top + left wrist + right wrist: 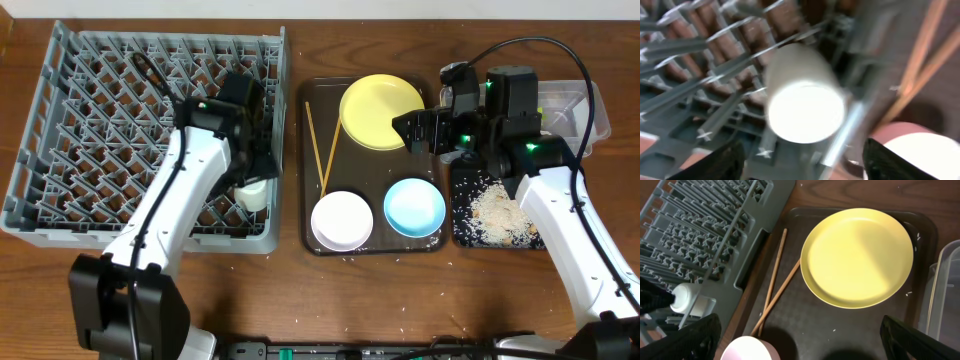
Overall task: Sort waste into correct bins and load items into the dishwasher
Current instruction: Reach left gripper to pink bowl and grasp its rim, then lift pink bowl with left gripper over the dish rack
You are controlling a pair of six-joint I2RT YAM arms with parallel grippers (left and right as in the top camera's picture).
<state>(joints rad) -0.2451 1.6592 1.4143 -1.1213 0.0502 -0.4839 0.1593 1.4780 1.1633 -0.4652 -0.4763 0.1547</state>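
The small white cup (252,193) sits in the front right corner of the grey dish rack (120,130). My left gripper (257,165) hovers just above it, open. In the blurred left wrist view the cup (805,105) lies among the pegs ahead of the spread fingers (802,167). My right gripper (420,128) is open and empty over the right edge of the yellow plate (378,110). The right wrist view shows the plate (857,257), the chopsticks (776,282) and the open fingers (800,347). The white bowl (342,220) and light blue bowl (414,207) stand on the tray's front. The napkin is out of view.
The dishes rest on a dark brown serving tray (315,240) right of the rack. A black tray (462,235) holding rice crumbs (495,212) lies under my right arm. The clear tub (580,120) is at the far right, with something yellow-green (548,100) inside.
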